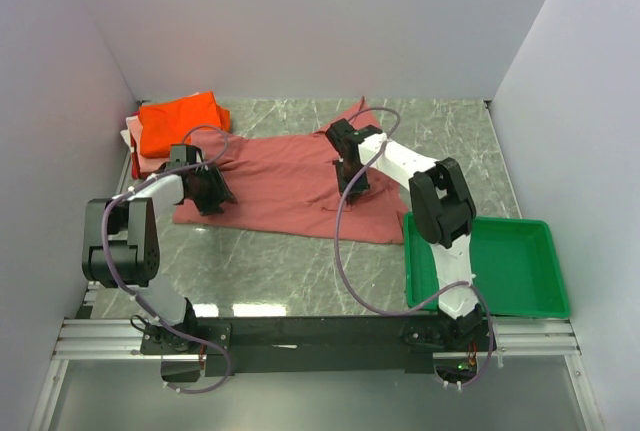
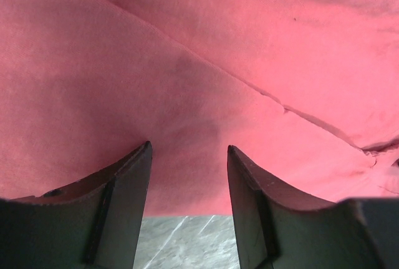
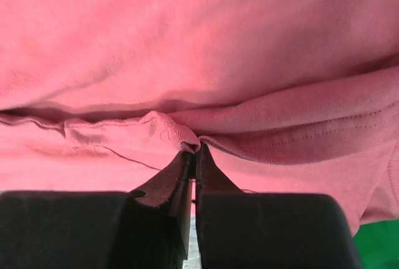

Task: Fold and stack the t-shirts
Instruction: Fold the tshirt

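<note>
Nearest the arm bases on the right sits the green tray [image 1: 500, 271], on the grey marbled table [image 1: 300, 271], with no cloth in it; it plays no part in the fold and seems parked out of the way

Beyond it the salmon t-shirt [image 1: 290, 176] lies spread flat across the middle of the table, its long side running left to right. That looks like the garment being worked on, opened out so it can be folded. The right fingers [image 3: 190, 163] are pressed fully together on it near its right half, pinching a small raised ridge of fabric just below a stitched seam. The nip is small, probably taken so that one layer can be lifted and carried over. The left fingers [image 2: 140, 163] stand about half open over the shirt's left hem, with a strip of table showing between them at the cloth's edge. They hold nothing, and look poised for a matching grip so both sides can rise together

Furthest off, in the far left corner, the orange t-shirt [image 1: 180, 121] rests bundled on paler t-shirts [image 1: 133, 141], likely the stack the salmon one should join

No brand, label or print can be read on the shirts, tray or arms
</note>
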`<state>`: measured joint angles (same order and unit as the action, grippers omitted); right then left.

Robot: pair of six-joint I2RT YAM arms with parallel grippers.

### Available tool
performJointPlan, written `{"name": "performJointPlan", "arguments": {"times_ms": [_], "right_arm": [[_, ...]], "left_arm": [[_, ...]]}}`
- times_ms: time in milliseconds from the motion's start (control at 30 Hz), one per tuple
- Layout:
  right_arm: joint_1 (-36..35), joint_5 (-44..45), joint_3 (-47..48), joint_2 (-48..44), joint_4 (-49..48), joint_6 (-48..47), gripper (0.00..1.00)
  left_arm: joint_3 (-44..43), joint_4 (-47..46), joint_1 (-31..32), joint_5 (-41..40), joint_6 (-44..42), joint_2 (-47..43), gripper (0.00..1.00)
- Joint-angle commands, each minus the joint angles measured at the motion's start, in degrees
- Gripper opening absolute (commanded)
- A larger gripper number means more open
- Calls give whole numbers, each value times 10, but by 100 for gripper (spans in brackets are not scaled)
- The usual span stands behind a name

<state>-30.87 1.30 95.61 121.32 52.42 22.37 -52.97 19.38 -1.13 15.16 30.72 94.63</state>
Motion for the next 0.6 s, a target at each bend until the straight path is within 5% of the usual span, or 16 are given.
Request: {"name": "performJointPlan", "arguments": {"times_ms": [0,500,567], "right_arm": [[4,20,49,3,14,-12,2],[5,19,159,58,30,-27,1],[7,7,160,62,31,-27,8]], "left_arm": [[7,-7,2,3,-14,-26,57],[46,-10,2,-4,-18,-37,57],[51,-10,2,-4,-19,-38,57]]}}
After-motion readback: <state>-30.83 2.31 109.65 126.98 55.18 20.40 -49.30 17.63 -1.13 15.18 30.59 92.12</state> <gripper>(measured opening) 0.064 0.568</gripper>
